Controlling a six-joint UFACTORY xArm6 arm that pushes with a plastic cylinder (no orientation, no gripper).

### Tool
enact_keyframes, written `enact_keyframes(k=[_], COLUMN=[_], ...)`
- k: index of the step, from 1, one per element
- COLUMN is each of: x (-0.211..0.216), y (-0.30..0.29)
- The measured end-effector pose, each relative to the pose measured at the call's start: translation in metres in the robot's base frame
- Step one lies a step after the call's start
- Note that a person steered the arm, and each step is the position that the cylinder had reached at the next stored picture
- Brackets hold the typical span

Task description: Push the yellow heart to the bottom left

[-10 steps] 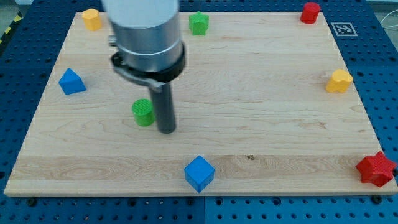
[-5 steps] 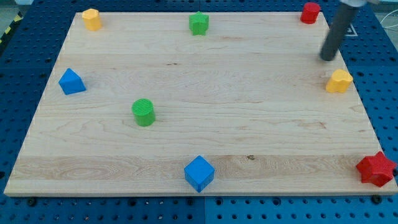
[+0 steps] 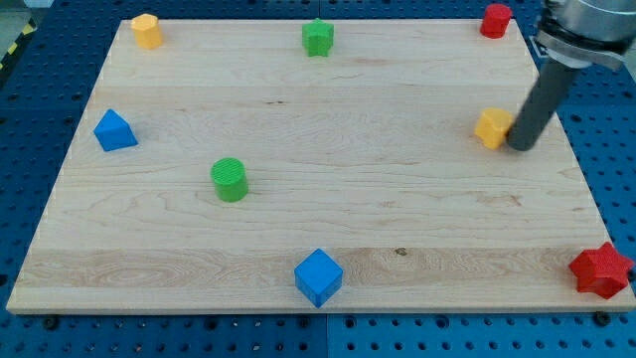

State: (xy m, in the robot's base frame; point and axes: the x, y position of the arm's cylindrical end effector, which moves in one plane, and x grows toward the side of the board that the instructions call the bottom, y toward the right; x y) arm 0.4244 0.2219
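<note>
The yellow heart (image 3: 492, 127) lies near the board's right side, a little above mid-height. My tip (image 3: 520, 146) stands right against its right side, touching it. The dark rod rises from there to the arm's body at the view's top right corner. The board (image 3: 318, 229) is light wood.
A yellow block (image 3: 146, 30) sits at the top left. A green star (image 3: 318, 37) sits at top centre, a red block (image 3: 496, 20) at top right, a red star (image 3: 600, 269) at bottom right. A blue cube (image 3: 318, 276), a green cylinder (image 3: 230, 180) and a blue block (image 3: 114, 130) lie leftward.
My tip swept from beside the green cylinder across to the board's right, then moved level to the yellow heart's right side. The heart has slid about 50 pixels to the left.
</note>
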Motion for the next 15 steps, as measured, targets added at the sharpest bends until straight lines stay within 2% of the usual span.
enact_keyframes(k=[2, 6, 8, 9, 11, 13, 15], x=[-0.045, -0.089, -0.099, -0.091, 0.005, 0.007, 0.013], y=[-0.044, -0.193, -0.243, -0.276, -0.298, -0.351, -0.369])
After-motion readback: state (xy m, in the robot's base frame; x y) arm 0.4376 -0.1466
